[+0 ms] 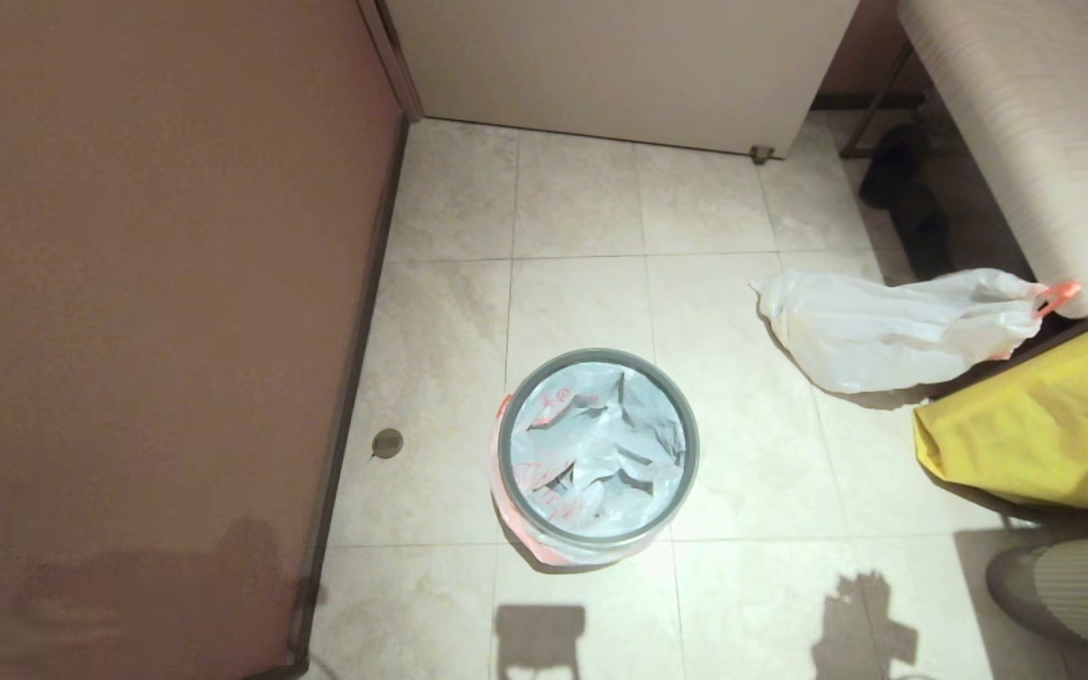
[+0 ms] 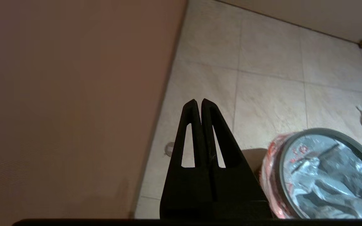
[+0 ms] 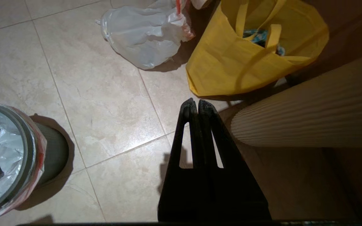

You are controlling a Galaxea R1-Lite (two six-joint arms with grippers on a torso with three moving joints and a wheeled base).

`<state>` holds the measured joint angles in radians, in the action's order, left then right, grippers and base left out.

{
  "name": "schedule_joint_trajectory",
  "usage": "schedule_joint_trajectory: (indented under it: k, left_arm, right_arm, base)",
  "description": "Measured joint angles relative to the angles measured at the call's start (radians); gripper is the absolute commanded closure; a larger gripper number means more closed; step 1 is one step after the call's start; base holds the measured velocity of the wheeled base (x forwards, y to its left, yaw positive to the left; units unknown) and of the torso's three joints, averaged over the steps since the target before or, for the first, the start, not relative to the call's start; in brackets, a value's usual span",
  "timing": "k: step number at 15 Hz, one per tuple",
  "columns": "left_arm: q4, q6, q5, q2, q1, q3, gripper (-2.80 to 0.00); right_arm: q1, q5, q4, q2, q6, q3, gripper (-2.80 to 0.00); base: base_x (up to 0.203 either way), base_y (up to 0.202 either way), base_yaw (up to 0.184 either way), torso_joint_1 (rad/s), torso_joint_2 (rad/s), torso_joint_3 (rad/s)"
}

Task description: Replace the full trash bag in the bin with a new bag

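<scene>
Tiled floor (image 1: pixel 582 208) with lined bin (image 1: pixel 598 451), full trash bag (image 1: pixel 893 326) well apart.

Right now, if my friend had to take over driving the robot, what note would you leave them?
Left gripper: shut, empty, above the floor beside the bin.
Right gripper: shut, empty, near the big yellow bag.
Small round black plastic bin stands on the tiled floor, lined with the orange-printed white new bag under its grey hoop.
Bulging plain white full trash bag lies on the floor, right of the bin.
Swap looks done; nothing obvious left.
</scene>
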<state>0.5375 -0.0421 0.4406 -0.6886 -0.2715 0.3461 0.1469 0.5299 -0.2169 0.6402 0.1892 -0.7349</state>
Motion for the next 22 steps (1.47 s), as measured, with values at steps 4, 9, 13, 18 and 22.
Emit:
schedule_joint_trajectory:
  k: [4,9,13,18,22]
  left_arm:
    - [-0.143,0.005,-0.014,0.252,0.073,-0.060,0.00]
    - [-0.213,0.010,0.069,0.385,0.137,-0.075,0.00]
    - [-0.296,0.021,0.005,0.461,0.243,-0.064,0.00]
    - [-0.509,0.013,-0.162,0.648,0.268,-0.168,0.00]
    - [-0.507,0.041,-0.354,0.684,0.270,-0.297,0.00]
  right_arm:
    - [-0.021,-0.007,-0.107,-0.219,-0.153,-0.006,0.00]
    - [-0.037,-0.045,-0.135,-0.342,-0.131,0.041,0.00]
    - [-0.050,-0.052,-0.127,-0.360,-0.108,0.048,0.00]
    - [-0.075,-0.180,-0.133,-0.360,-0.115,0.065,0.00]
    - [-0.166,-0.202,-0.134,-0.384,-0.112,0.101,0.00]
  base:
    - [0.000,0.000,0.000,0.000,0.00,0.000]
    - [0.000,0.000,0.000,0.000,0.00,0.000]
    - [0.000,0.000,0.000,0.000,0.00,0.000]
    - [0.000,0.000,0.000,0.000,0.00,0.000]
    - [0.000,0.000,0.000,0.000,0.00,0.000]
